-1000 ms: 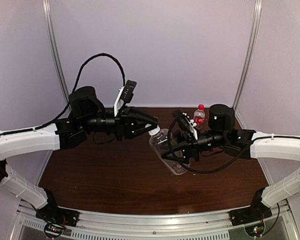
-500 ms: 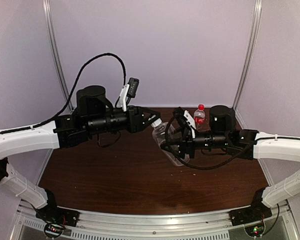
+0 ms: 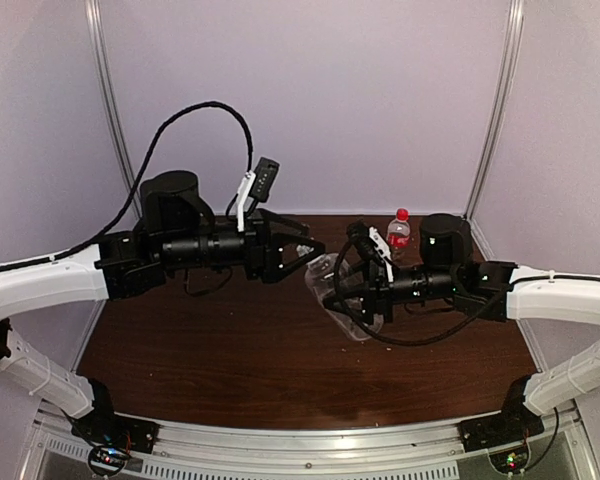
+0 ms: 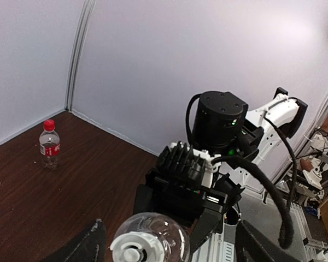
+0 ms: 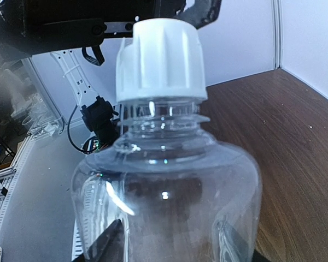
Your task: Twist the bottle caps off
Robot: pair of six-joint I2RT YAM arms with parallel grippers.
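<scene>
White cap (image 5: 161, 60) on bottle (image 5: 169, 185), right end effector (image 3: 343, 296) gripping it, left end effector (image 3: 308, 252) apart

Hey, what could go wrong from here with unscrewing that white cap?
The plain bottle is held in mid-air by the right fingers alone; a hard twist could spin it in them. The left gripper is open by the white cap, so closing off-centre may slip.

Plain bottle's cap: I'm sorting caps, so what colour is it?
The cap on the plain bottle is white; clearest in the right wrist view.
</scene>
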